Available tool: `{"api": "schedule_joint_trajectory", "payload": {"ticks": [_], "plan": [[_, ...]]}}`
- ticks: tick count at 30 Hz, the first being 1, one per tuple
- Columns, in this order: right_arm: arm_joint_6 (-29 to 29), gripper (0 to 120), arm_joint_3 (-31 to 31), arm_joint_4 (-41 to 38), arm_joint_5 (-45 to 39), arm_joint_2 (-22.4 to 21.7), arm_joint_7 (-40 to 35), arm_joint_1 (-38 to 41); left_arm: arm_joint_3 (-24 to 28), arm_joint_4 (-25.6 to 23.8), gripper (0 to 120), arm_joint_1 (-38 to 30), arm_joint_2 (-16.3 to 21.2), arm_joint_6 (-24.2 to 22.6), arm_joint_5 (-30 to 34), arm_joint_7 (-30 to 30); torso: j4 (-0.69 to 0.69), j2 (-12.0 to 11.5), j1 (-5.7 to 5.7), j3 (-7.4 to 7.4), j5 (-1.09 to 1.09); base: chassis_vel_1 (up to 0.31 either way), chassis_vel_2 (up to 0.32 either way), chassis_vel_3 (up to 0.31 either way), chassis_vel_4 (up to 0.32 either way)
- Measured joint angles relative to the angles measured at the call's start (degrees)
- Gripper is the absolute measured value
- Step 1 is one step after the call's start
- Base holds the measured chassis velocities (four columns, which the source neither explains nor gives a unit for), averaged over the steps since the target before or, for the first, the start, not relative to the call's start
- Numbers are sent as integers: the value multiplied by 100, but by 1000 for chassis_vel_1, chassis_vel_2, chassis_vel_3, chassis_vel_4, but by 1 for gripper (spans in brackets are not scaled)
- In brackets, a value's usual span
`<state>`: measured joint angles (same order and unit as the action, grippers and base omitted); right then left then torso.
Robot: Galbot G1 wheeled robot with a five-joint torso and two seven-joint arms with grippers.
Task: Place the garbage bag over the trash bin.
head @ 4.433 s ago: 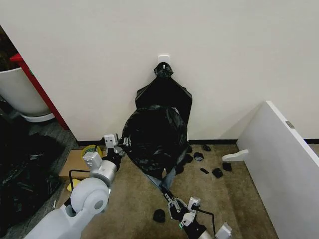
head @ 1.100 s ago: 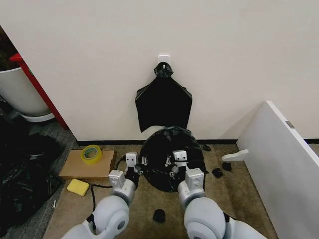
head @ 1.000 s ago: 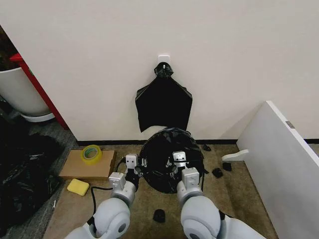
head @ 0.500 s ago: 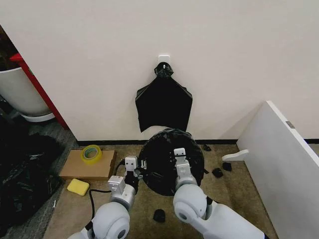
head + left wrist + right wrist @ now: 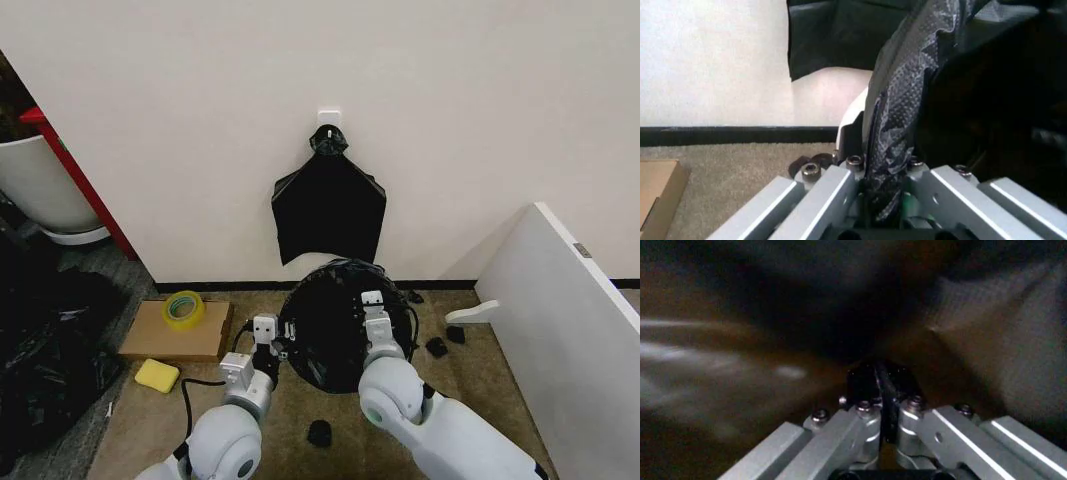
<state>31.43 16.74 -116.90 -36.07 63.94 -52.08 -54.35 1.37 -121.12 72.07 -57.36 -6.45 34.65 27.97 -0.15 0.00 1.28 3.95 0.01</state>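
My left gripper [image 5: 272, 336] is at the left edge of the trash bin [image 5: 852, 117], its jaws pinched tight on a fold of the garbage bag [image 5: 335, 320] that runs up between them in my left wrist view, with a sliver of the bin's cream-white wall showing just beside the plastic. The bag is spread black and crinkled across the bin's mouth, and the bin stands on the carpet against the wall, right under a flat black bundle [image 5: 329, 205] hanging from a white hook [image 5: 328, 119]. My right gripper [image 5: 374, 310] reaches over the right part of the bag-covered opening; in its wrist view the fingers [image 5: 875, 385] are drawn together on dark plastic. On the floor to my left lie a cardboard sheet [image 5: 175, 331] with a roll of yellow tape [image 5: 183, 308] on it and a yellow sponge [image 5: 156, 375].
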Motion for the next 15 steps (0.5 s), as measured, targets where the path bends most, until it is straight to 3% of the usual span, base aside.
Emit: {"api": "schedule_joint_trajectory", "payload": {"ticks": [10, 15], "plan": [[971, 0, 146, -173, -1957, 126, -427, 299, 16, -60, 0, 3, 27, 4, -28, -26, 0, 0, 0, 0, 0, 0, 0, 0, 0], [1071, 0, 264, 161, -2096, 180, -505, 674, 10, -162, 0, 40, 51, 6, -36, -31, 1, 0, 0, 0, 0, 0, 0, 0, 0]]}}
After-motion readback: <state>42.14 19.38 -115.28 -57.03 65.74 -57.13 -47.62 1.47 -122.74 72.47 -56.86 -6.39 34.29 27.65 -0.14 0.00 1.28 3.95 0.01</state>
